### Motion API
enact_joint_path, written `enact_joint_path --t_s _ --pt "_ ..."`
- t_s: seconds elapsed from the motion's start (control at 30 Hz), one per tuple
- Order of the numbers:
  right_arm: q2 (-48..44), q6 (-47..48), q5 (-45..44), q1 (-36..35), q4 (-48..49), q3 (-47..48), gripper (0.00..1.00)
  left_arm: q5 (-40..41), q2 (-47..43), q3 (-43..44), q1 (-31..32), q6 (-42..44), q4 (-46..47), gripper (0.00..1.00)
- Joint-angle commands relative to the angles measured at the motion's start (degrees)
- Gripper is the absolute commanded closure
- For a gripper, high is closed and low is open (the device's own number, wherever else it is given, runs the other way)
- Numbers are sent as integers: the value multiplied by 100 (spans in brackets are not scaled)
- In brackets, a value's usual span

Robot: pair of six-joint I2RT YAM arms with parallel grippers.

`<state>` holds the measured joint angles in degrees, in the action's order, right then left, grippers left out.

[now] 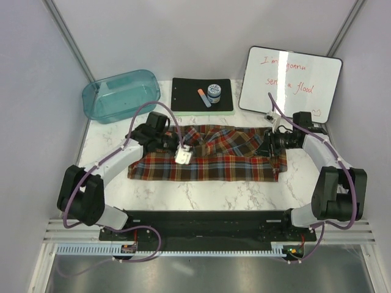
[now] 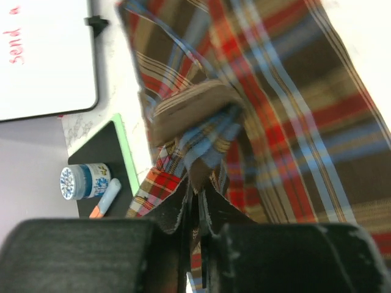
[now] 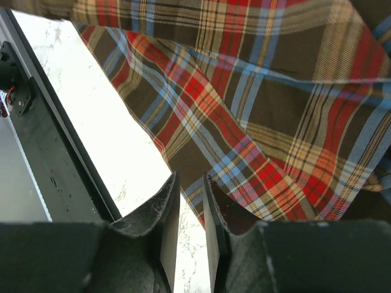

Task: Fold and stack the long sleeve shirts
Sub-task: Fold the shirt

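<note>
- Shirt [image 1: 208, 168]: plaid, lies spread across the middle of the tabletop [image 1: 244, 195], long side running left to right, far edge rumpled.
- Left gripper [image 2: 197, 198]: jaws clenched on a gathered fold of the shirt, at its far left part.
- Right gripper [image 3: 189, 183]: jaws narrowly parted at the shirt's right edge; whether they grasp cloth cannot be told.
- Beyond the shirt: teal bin [image 1: 121, 94], clipboard [image 1: 186, 94] bearing a jar [image 1: 214, 91] and a marker [image 1: 203, 97], whiteboard [image 1: 290, 79].

Plaid shirt [image 1: 214, 160] on marble table [image 1: 201, 195]
</note>
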<state>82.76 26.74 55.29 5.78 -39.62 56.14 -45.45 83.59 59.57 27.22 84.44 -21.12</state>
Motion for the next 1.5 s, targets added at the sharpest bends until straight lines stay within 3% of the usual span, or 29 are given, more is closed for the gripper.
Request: enact_joint_path --t_s 0.0,0.07,0.13,0.27,0.37,0.5,0.63,0.77,1.07,1.47 --pt "144 77 -141 11 77 -217 73 -464 -255 -1023 -366 2530 -147 80" --pt "144 120 -185 2 51 -209 73 -447 -421 -1376 -516 3251 -85 77" --pt "126 270 -246 2 -20 -165 73 -491 -633 -1930 -700 3708 -50 57" --pt "83 577 -299 2 -327 46 73 -395 -1431 -2389 -955 2818 -224 53" --pt "38 718 -334 -7 -389 160 72 -123 -1504 -1926 -1131 719 -313 53" --pt "135 824 -466 -7 -372 380 72 -16 -909 -1011 -1316 -2256 -690 51" --pt "381 675 -440 2 -275 748 71 -157 -12 -61 -1325 -4230 -946 51" --pt "434 516 -571 -77 -20 898 71 246 973 782 -1316 -5848 -1156 54" --pt "504 569 -721 -121 -108 952 71 695 1915 1206 -1316 -7020 -1579 58" --pt "390 701 -756 -174 -143 609 71 519 2398 1180 -1360 -7846 -1553 46"
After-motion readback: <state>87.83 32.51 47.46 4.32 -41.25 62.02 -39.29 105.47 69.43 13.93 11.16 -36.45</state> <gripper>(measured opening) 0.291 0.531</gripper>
